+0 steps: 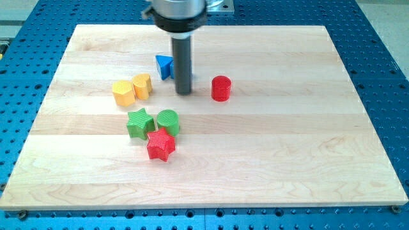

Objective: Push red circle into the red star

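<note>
The red circle [221, 87] stands on the wooden board right of centre, in the upper half. The red star [160, 145] lies lower and to the left, touching the green circle [168, 121] above it. My tip [184, 92] rests on the board just left of the red circle, with a small gap between them. The rod stands upright and covers part of a second blue block behind it, just right of the blue triangle [165, 66].
A green star [140, 122] sits left of the green circle, touching it. Two yellow blocks, a hexagon [123, 93] and a smaller one [142, 85], sit side by side at the left. The wooden board [287, 160] lies on a blue perforated table.
</note>
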Controlling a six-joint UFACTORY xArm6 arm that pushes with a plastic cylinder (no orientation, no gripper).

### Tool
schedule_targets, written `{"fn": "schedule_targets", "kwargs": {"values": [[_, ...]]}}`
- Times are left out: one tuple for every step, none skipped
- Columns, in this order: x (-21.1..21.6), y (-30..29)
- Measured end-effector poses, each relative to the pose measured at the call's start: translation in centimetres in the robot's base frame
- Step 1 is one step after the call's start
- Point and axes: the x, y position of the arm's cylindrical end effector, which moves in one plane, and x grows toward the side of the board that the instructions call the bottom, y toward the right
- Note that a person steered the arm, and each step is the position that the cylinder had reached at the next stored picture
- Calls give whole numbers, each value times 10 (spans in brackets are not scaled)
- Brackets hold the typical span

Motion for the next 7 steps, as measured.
{"fn": "schedule_targets", "kwargs": {"values": [[12, -67], [7, -55], [-23, 7], [-37, 83], [4, 83], [70, 82], [32, 109]]}}
